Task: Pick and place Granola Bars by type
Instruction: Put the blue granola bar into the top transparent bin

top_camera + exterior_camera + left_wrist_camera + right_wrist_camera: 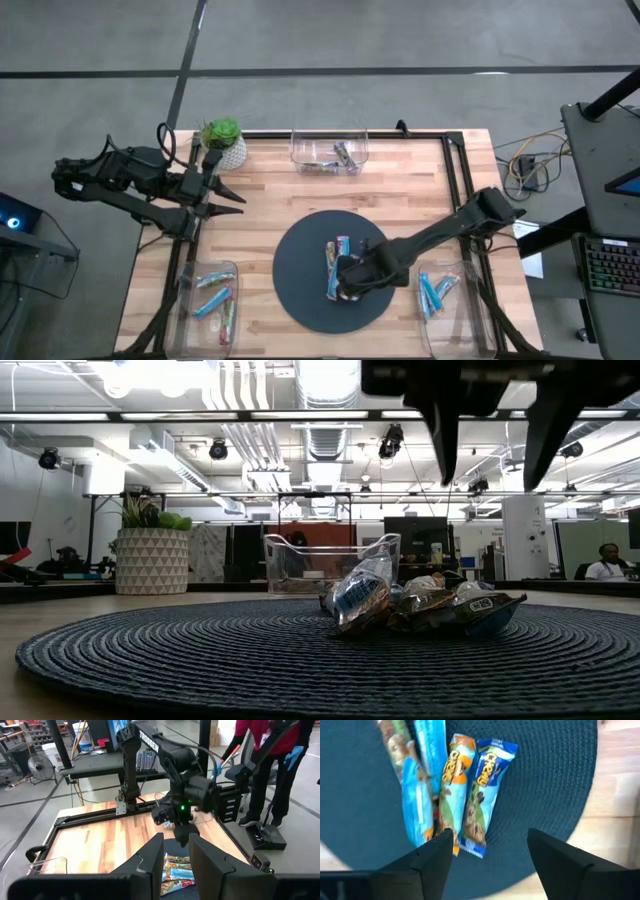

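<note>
Several wrapped granola bars (337,264) lie side by side in a small heap in the middle of the dark round mat (300,300). The right wrist view shows them as blue and orange-green wrappers (470,795). My right gripper (346,284) hangs open over the near end of this heap, its fingers (445,420) well above the bars (420,605) and touching nothing. My left gripper (228,197) waits open at the table's left side, beside the plant, pointing toward the mat.
Three clear bins hold sorted bars: one at the far edge (328,152), one at the near left (210,300), one at the near right (440,295) with blue bars. A potted plant (222,145) stands at the far left. A person (270,750) stands beyond the table's right side.
</note>
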Robot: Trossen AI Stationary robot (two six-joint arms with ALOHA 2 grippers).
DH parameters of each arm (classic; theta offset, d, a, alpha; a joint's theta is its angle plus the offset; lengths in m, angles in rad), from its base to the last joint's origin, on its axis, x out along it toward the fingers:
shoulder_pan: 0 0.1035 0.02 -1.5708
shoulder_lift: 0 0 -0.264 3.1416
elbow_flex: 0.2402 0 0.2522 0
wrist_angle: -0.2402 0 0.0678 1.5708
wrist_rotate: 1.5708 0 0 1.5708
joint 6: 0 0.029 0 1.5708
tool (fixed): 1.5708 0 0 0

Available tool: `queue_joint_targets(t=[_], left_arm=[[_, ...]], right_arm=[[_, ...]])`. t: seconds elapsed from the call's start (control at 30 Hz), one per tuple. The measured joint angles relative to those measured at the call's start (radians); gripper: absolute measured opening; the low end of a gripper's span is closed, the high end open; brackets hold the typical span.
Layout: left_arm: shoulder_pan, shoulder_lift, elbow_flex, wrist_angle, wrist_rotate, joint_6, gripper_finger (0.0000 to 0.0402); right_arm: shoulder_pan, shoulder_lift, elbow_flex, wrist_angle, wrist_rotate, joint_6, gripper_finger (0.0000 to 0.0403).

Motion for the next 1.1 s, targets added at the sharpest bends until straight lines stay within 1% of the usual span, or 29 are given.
queue_joint_targets(t=[0.17, 0.27, 0.33, 0.4, 0.47, 0.57, 0.73, 1.03, 1.1], left_arm=[[0.000, 0.000, 0.000, 0.000, 0.000, 0.000, 0.0075], [0.000, 0.000, 0.000, 0.000, -0.008, 0.000, 0.0075], [0.000, 0.000, 0.000, 0.000, -0.022, 0.000, 0.0075], [0.000, 0.000, 0.000, 0.000, -0.027, -0.001, 0.0075], [0.000, 0.000, 0.000, 0.000, -0.027, -0.001, 0.0075], [0.000, 0.000, 0.000, 0.000, -0.027, -0.001, 0.0075], [0.000, 0.000, 0.000, 0.000, -0.027, -0.002, 0.0075], [0.000, 0.000, 0.000, 0.000, -0.027, -0.002, 0.0075], [0.000, 0.000, 0.000, 0.000, -0.027, -0.002, 0.0075]], right_arm=[[-0.008, 0.064, 0.003, 0.014, 0.003, 0.010, 0.0256], [-0.011, 0.098, 0.008, 0.029, -0.006, 0.027, 0.0254], [-0.012, 0.110, 0.010, 0.070, -0.025, 0.015, 0.0251], [-0.012, 0.112, 0.010, 0.087, -0.028, -0.042, 0.0248], [-0.015, 0.112, 0.010, 0.086, -0.028, -0.059, 0.0246], [-0.021, 0.112, 0.010, 0.053, -0.009, -0.021, 0.0243], [-0.037, 0.112, 0.008, 0.005, -0.007, 0.039, 0.0242], [-0.096, 0.112, -0.012, 0.004, -0.008, 0.003, 0.0240], [-0.110, 0.112, -0.020, 0.003, -0.025, 0.000, 0.0240]])
